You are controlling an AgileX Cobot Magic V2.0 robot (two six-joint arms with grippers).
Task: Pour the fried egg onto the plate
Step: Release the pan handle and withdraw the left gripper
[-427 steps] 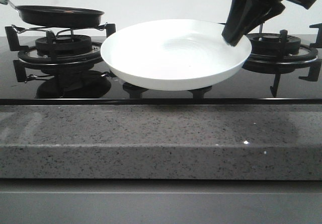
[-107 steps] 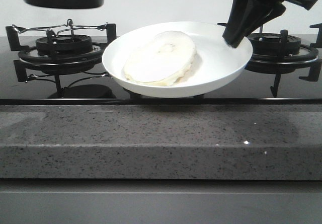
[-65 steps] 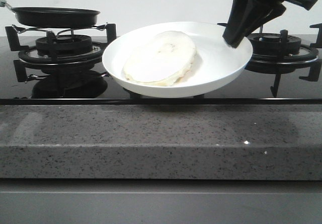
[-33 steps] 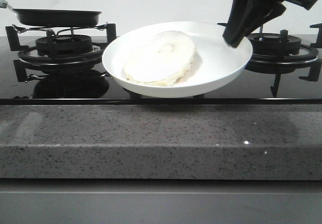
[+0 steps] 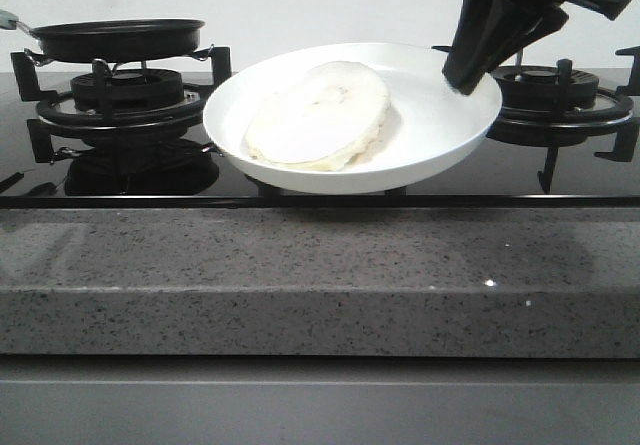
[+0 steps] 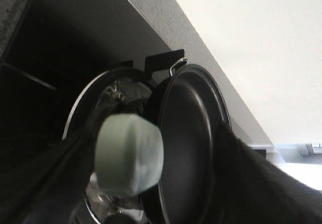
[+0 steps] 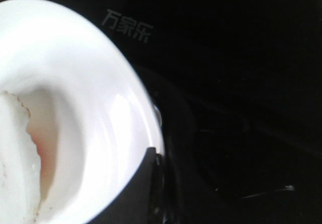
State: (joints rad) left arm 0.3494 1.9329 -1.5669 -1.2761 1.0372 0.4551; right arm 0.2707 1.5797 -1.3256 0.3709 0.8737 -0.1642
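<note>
One fried egg (image 5: 318, 115) lies flat in the plate (image 5: 440, 135), toward the side nearest the left burner (image 5: 120, 95). The right pincer (image 5: 462, 73) clamps the plate's rim on the far side from that burner, holding it aloft, tipped forward. On the burner, the empty pan (image 5: 115, 37) sits level, its handle (image 6: 129, 153) being released by the left pincer (image 6: 151, 183) — pour looks done.

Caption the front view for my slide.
Fried egg lies on the plate held by the right hand; black pan sits over the left burner.
</note>
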